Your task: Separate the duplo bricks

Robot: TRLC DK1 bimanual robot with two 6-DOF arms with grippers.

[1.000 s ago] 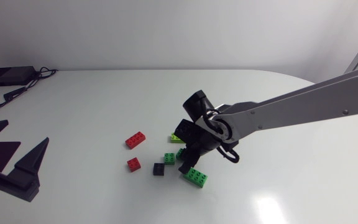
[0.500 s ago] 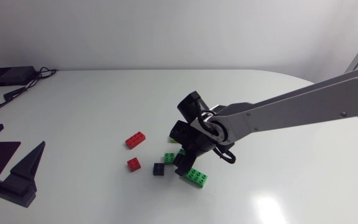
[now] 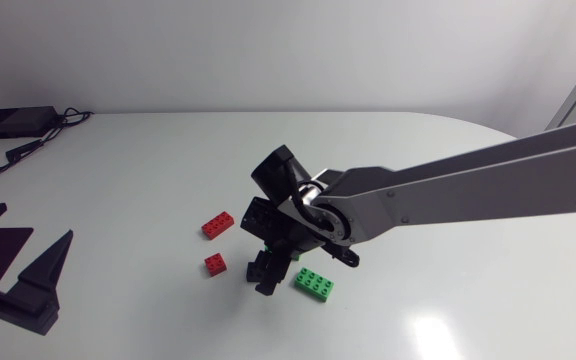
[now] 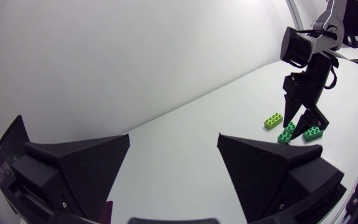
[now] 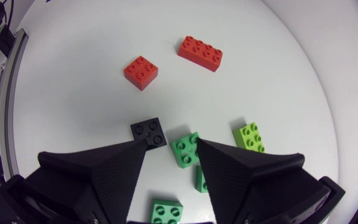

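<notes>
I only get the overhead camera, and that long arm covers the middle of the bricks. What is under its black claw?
Observer: A small green brick lies between the right gripper's open fingers.
Visitor: Anything else hidden there?
Observer: A lime brick lies just outside one finger.
Visitor: And that dark lump by the claw?
Observer: That is a black brick with four studs, just outside the other finger.

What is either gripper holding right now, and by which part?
Nothing: left gripper open and empty; right gripper open over a small green plastic brick.
</notes>
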